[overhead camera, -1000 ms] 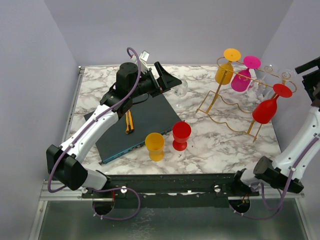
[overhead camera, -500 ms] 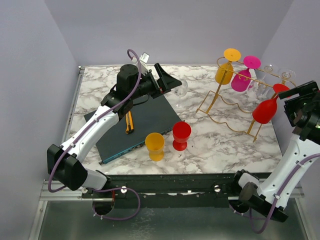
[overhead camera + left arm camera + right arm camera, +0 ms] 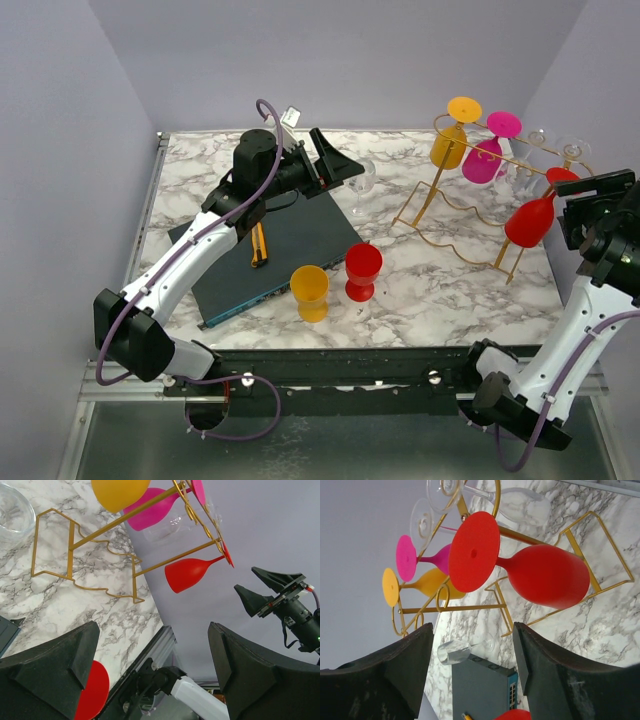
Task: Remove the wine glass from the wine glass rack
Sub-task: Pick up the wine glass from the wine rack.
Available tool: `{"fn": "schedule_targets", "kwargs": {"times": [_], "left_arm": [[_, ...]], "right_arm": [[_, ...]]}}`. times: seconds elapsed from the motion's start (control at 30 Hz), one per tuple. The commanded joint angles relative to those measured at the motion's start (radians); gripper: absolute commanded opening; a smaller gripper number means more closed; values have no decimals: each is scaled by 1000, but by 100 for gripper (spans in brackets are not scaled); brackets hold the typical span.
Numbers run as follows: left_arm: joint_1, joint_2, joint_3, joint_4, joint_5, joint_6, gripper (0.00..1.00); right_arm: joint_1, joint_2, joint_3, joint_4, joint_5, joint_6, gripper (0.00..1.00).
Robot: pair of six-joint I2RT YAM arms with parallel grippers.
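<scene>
Right gripper (image 3: 472, 645): fingers apart, empty.
Red plastic wine glass (image 3: 545, 575): ahead of fingers, on thin gold wire rack (image 3: 460, 608).
Pink plastic glass (image 3: 406, 558): beyond.
Left gripper (image 3: 152, 630): fingers wide apart.

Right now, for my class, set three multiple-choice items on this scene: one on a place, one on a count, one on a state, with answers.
1. Where is the red wine glass nearest the right tool?
A. Standing on a dark board
B. Hanging foot-up on the wine glass rack
C. Lying on the marble

2. How many coloured glasses hang on the rack?
A. One
B. Three
C. Five

3. How is the left tool?
A. Open, holding nothing
B. Shut on a glass
C. Shut on a pen

Answers:
1 B, its foot sits in the gold rails with the bowl below.
2 B, the orange glass, the pink glass and the red one.
3 A, its fingers stand wide apart with nothing between them.
</scene>
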Motion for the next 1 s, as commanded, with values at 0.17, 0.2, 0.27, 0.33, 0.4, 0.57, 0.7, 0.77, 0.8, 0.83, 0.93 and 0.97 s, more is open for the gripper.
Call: {"fn": "schedule_targets", "kwargs": {"times": [0.17,0.2,0.27,0.33,0.4,0.57,0.7,0.77,0.8,0.83,0.93,0.97], "left_arm": [[-7,-25,-13,23,33,6,99],[-7,-25,-18,22,35,7,99],[-7,-26,-23,24,38,10,99],[-7,-24,-26,24,38,12,99],[-7,-22,-26,24,40,12,99],[-7,-18,-27,26,42,13,99],[-7,-15,-29,26,41,14,99],[-6,-12,-31,26,42,14,99],[-6,-10,-31,27,41,15,99],[-6,-8,-31,27,41,13,99],[-5,-4,-29,30,44,11,99],[-5,-4,-29,31,43,10,99]], "right_arm": [[-3,-1,-9,60,33,109,64],[-3,4,-16,64,27,121,64],[-3,10,-38,88,19,149,62],[-3,-2,-72,127,16,184,58],[-3,-13,-105,157,18,217,57],[-3,-23,-155,201,31,273,55],[-3,-40,-174,223,50,300,54],[-3,-44,-176,225,59,306,53],[-3,-47,-178,228,62,309,51],[-3,-47,-181,229,65,311,50],[-3,-51,-194,237,64,317,44],[-4,-51,-197,238,62,317,42]]}}
